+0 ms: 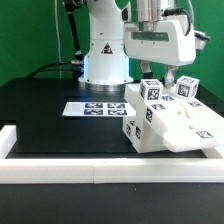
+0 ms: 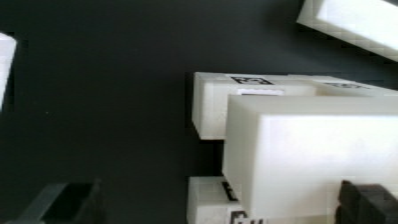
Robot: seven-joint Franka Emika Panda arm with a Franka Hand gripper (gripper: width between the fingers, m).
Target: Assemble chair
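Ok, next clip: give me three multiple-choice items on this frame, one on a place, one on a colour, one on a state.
1. Where does the marker board lie relative to the chair parts?
A. On the exterior view's left of them
B. On top of them
C. On the exterior view's right of them

2. What colour is the table surface?
A. White
B. Black
C. Green

3. How does the gripper stand?
A. Shut on a bar
C. Shut on the marker board
B. Open, above the chair parts

Answers:
1 A: the flat tag sheet sits left of the white cluster.
2 B: dark surface under everything.
3 B: the wrist view shows both fingers apart, with nothing pinched.
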